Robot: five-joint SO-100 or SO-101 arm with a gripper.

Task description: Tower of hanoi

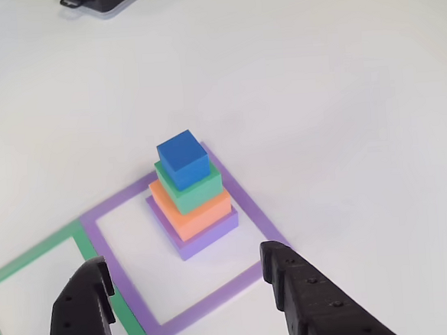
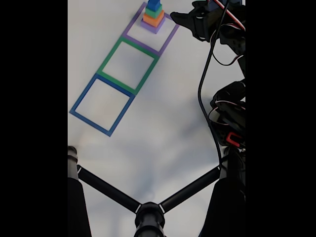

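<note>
- White tabletop (image 1: pixel 341 90) carried everything, filling both views.
- Three flat square frames lay in a diagonal row in the fixed view: blue frame (image 2: pixel 79 103) lowest, green frame (image 2: pixel 109 55) in the middle, purple frame (image 2: pixel 132 24) at the top centre.
- The tower of hanoi (image 1: pixel 191 204) stood inside the purple frame, near its far corner: purple block (image 1: pixel 210 236) at the bottom, then orange block (image 1: pixel 200 217), green block (image 1: pixel 194 192), and blue cube (image 1: pixel 182 161) on top.
- The jaws (image 1: pixel 185 281) stood wide open at the lower edge of the other view, holding nothing, one finger either side of the tower, apart from it.
- A dark object (image 1: pixel 100 0) lay at the upper left edge.
</note>
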